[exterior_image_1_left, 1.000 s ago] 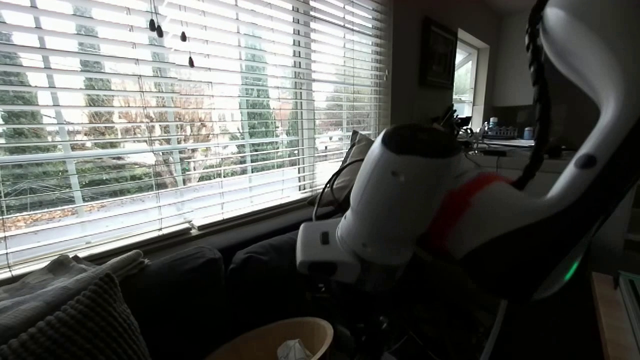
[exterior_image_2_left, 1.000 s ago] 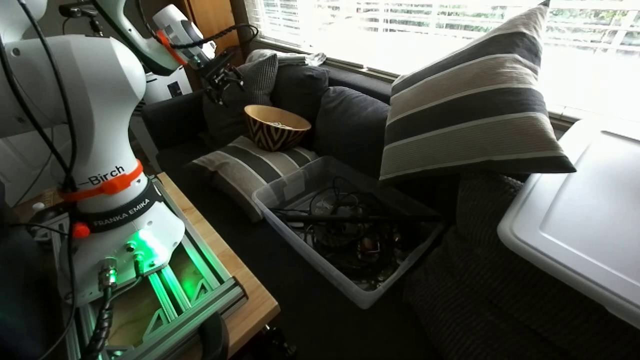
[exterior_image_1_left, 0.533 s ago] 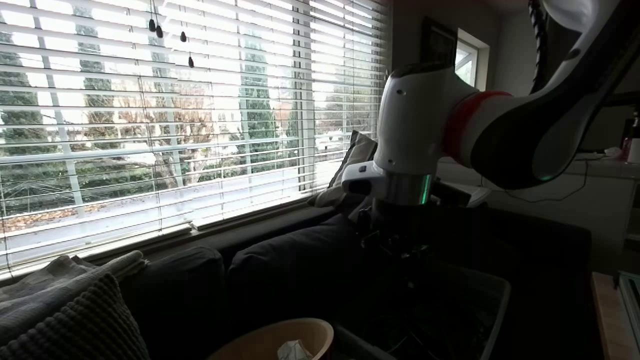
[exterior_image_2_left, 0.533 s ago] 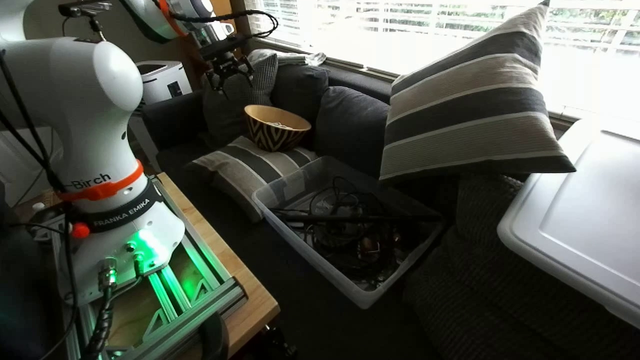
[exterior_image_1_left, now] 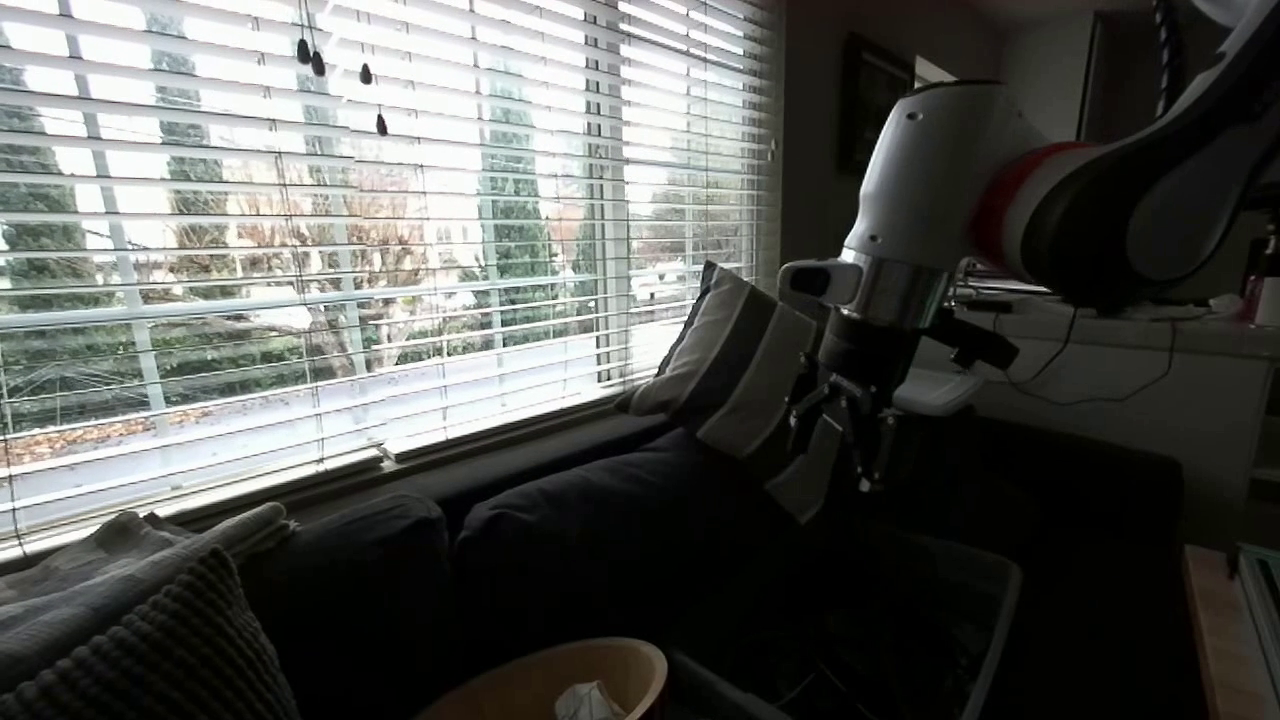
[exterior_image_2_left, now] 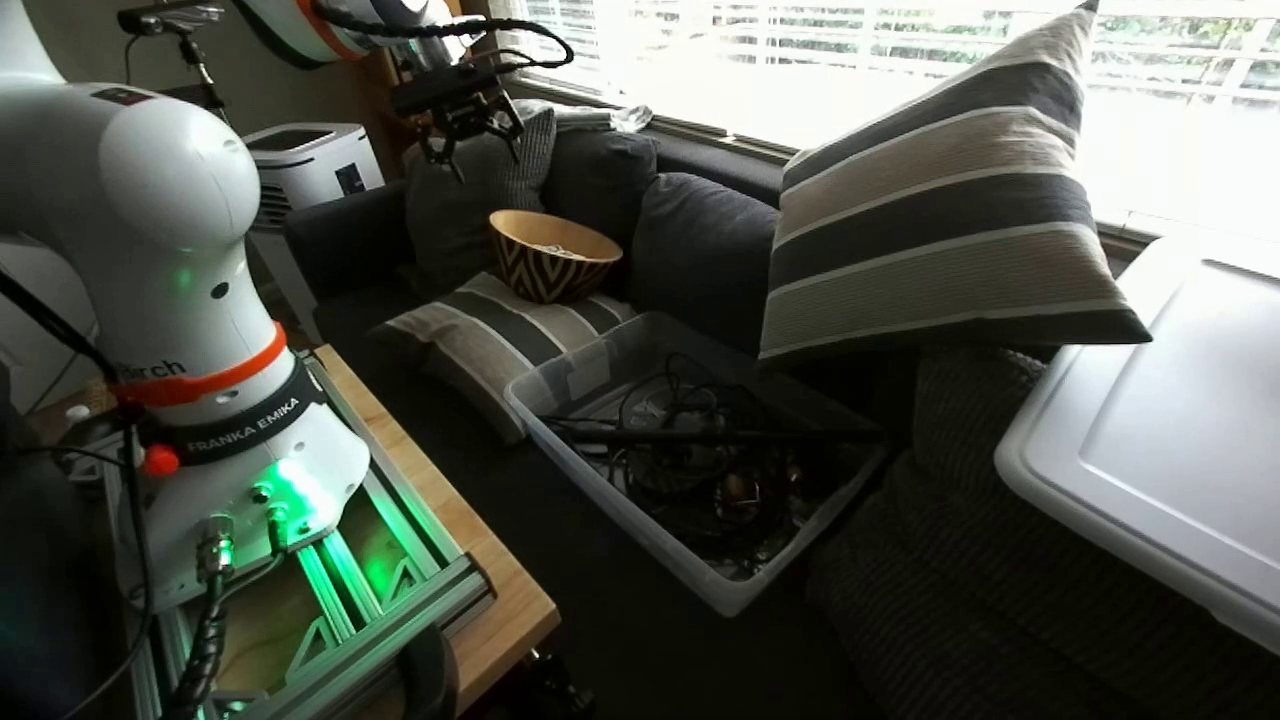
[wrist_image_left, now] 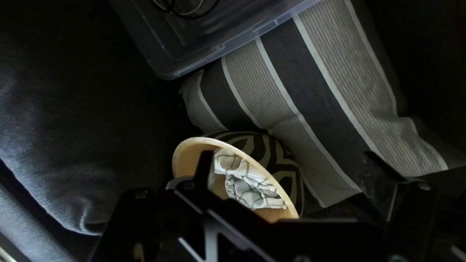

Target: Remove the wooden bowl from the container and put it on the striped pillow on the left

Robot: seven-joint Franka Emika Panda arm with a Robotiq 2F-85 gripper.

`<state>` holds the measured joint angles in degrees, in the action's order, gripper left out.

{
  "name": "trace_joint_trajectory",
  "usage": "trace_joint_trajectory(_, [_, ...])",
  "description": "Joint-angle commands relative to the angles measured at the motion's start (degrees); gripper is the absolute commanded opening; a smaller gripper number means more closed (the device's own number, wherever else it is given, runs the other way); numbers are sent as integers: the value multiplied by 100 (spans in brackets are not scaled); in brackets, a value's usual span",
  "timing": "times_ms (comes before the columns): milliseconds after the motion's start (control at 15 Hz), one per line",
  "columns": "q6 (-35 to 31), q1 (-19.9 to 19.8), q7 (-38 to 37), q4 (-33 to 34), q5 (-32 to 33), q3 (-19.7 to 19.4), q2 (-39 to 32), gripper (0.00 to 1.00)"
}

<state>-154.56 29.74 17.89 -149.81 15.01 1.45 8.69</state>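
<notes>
Wooden bowl (exterior_image_2_left: 552, 268) is out on the flat striped pillow (exterior_image_2_left: 512, 328), tilted, cloth (wrist_image_left: 251, 185) inside: off the bench's (exterior_image_2_left: 515, 605) long edge, twd the corner farther from the cam in an exterior view. Container (exterior_image_2_left: 622, 498) sits just beside pillow, off same edge, twd bench's closer corner. Gripper (exterior_image_2_left: 488, 169) hangs higher, apart from bowl, fingers (wrist_image_left: 380, 182) released, nothing held. Prob. placed alr., so step in hand = clearing off. Best: straight up first, fingers left wide, no sideways sweep; tilted bowl might tip.
</notes>
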Motion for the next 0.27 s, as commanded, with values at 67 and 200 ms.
trace_joint_trajectory(67, [13, -497, 92, 60, -160, 578, -52, 100])
trace_joint_trajectory(200, [15, -497, 87, 97, -161, 612, -115, 100])
